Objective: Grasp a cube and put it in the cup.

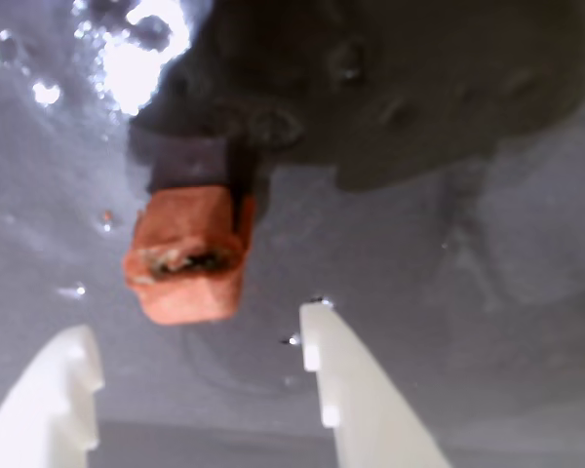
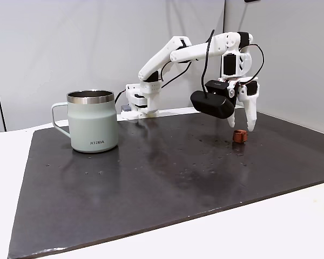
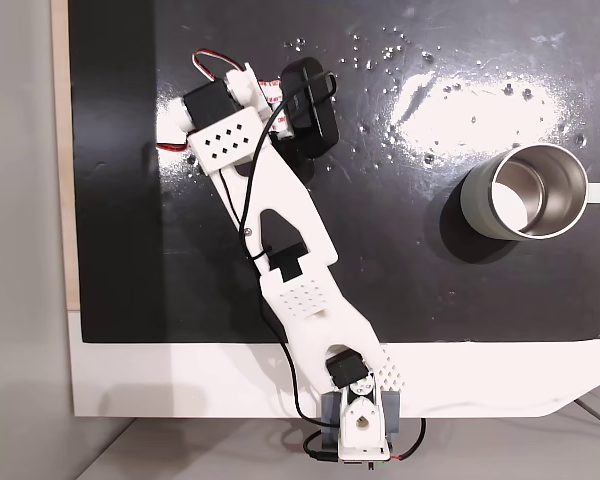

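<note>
Wrist view: the gripper (image 1: 200, 336) has its two white fingers (image 1: 356, 390) spread wide with nothing between them, and the cube (image 1: 187, 255), brick-red with a dark ragged pit in its facing side, lies on the glossy dark mat (image 1: 448, 283) just beyond the tips, nearer the left finger. Side-on fixed view: the gripper (image 2: 244, 125) hangs tips-down over the cube (image 2: 239, 136) at the right of the mat (image 2: 167, 178), apart from it, while the cup (image 2: 92, 121) stands upright far to the left, handle pointing left. Top-down fixed view: the cup (image 3: 525, 192) sits at right on the mat (image 3: 400, 280), its steel interior open, well apart from the arm (image 3: 280, 230), whose wrist covers gripper and cube.
</note>
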{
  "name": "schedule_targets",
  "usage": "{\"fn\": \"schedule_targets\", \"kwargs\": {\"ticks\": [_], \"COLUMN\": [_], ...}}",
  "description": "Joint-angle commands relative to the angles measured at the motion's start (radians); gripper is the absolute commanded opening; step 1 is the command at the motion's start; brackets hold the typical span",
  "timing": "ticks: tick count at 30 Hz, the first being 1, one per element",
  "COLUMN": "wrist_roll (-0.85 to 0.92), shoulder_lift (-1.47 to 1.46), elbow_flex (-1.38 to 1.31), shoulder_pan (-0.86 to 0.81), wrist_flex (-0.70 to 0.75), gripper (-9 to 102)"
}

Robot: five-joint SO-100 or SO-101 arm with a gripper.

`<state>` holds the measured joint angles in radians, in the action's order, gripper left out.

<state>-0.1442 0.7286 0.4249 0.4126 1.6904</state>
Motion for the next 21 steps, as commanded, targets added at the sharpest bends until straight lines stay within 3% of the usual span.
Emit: {"fn": "schedule_targets", "kwargs": {"ticks": [1, 21], "wrist_roll": [0.006, 0.014], "shoulder_lift": [0.000, -0.121], "elbow_flex": [-0.063, -0.172], "shoulder_pan": [-0.008, -0.031], "wrist_flex": [0.008, 0.049], "gripper": [23, 22]}}
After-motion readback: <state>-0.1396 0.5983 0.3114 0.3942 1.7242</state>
